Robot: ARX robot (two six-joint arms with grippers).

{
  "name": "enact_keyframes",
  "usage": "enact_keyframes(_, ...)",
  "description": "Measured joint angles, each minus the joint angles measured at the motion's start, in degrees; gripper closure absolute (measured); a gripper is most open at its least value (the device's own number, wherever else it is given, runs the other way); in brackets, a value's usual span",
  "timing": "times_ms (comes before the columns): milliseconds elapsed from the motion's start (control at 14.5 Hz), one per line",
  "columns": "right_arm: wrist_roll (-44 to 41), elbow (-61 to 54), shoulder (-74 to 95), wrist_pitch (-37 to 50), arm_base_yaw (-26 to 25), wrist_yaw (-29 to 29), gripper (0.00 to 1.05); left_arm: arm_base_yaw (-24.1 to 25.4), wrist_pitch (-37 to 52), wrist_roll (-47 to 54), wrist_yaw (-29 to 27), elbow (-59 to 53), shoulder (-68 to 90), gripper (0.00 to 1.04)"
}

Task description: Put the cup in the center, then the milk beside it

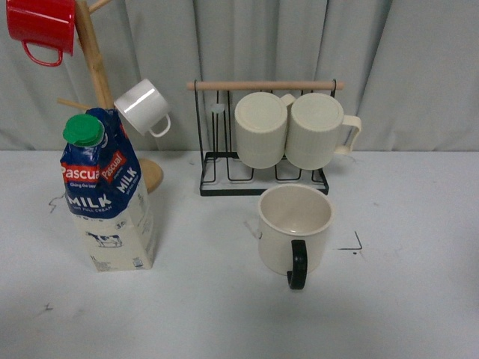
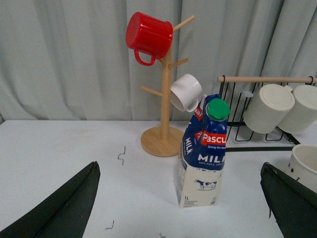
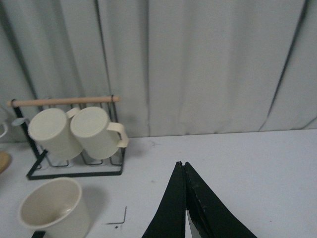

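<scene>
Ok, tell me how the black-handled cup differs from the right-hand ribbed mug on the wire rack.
Handle: the cup has a black one, the ribbed mug a cream one. Pose: the cup stands upright on the table, mouth up; the ribbed mug lies on its side in the wire rack, base toward the front camera. Wall: the cup's looks smooth, the mug's ribbed. Both are cream.

From the body we look slightly down across the desk (image 1: 224,314) toward the curtain (image 1: 419,67), close to the milk (image 1: 105,191) and cup (image 1: 294,224). Our left wrist view sits low, facing the same curtain, and shares with it the milk, mug tree (image 2: 166,99) and rack (image 1: 262,86). Our right wrist view, also low and curtain-facing, shares the rack and cup.
</scene>
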Motion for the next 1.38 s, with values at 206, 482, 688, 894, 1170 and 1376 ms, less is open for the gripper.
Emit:
enact_keyframes(206, -0.02, -3.72, -6.51, -3.3, -3.91, -3.28, 1.03, 0.0, 0.02, 0.02, 0.02, 0.0, 0.0, 0.07)
enact_keyframes(482, -0.02, -6.4, -14.19, -8.31, -3.89, -3.28, 1.03, 0.0, 0.0, 0.0, 0.0, 0.0, 0.0, 0.07)
enact_keyframes(688, 0.0, -8.74, -17.79, -8.02, -3.89, -3.28, 1.03, 0.0, 0.0, 0.0, 0.0, 0.0, 0.0, 0.07)
enact_keyframes(894, -0.02, -8.92, -24.26, -14.4, -3.89, -3.28, 1.03, 0.0, 0.0, 0.0, 0.0, 0.0, 0.0, 0.07)
enact_keyframes(1170, -0.02, -8.92, -30.69, -20.98, -3.89, -3.28, 1.03, 0.0, 0.02, 0.0, 0.0, 0.0, 0.0, 0.07)
enact_keyframes(1376, -0.02, -8.92, -34.53, -25.07, -3.89, -3.28, 1.03, 0.0, 0.0, 0.0, 0.0, 0.0, 0.0, 0.07)
